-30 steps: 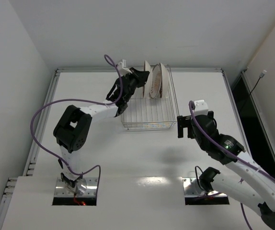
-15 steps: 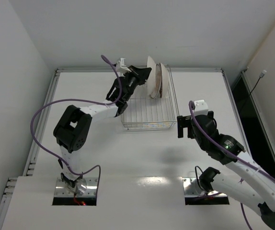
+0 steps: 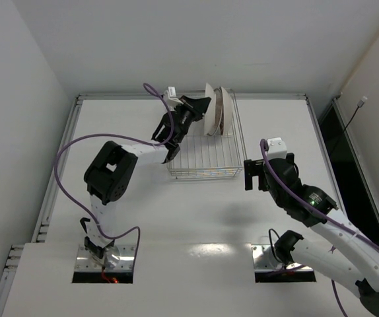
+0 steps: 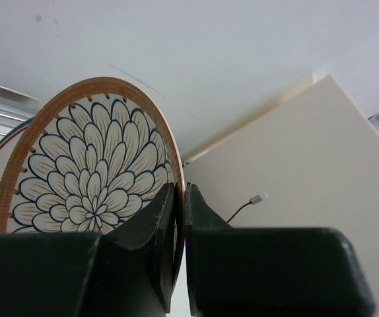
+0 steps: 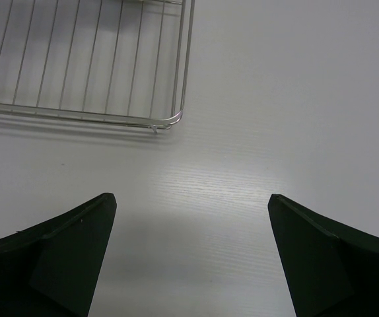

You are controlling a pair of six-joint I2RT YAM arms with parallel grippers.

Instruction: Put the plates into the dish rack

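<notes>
My left gripper (image 3: 199, 109) is shut on the rim of a brown-rimmed plate (image 3: 209, 105) with a petal pattern (image 4: 90, 178), held on edge over the far end of the dish rack (image 3: 199, 157). In the left wrist view both fingers (image 4: 163, 218) pinch the plate's rim, and my left gripper (image 4: 179, 198) is shut on it. Right beside it more plates (image 3: 225, 112) stand upright in the rack; the green rim of one (image 4: 4, 148) peeks out behind the held plate. My right gripper (image 3: 250, 175) hovers open and empty (image 5: 189, 205) over the table, just off the rack's near right corner (image 5: 170, 122).
The white table (image 3: 143, 211) has raised rails along its left and far edges. The rack's near half shows only bare wires (image 5: 77, 59). A cable plug (image 4: 259, 197) hangs by the right wall. Both arm bases sit at the near edge.
The left arm has carried the held plate rightward, closer to the plates standing in the rack, and its elbow has swung right. The right arm has stayed still.
</notes>
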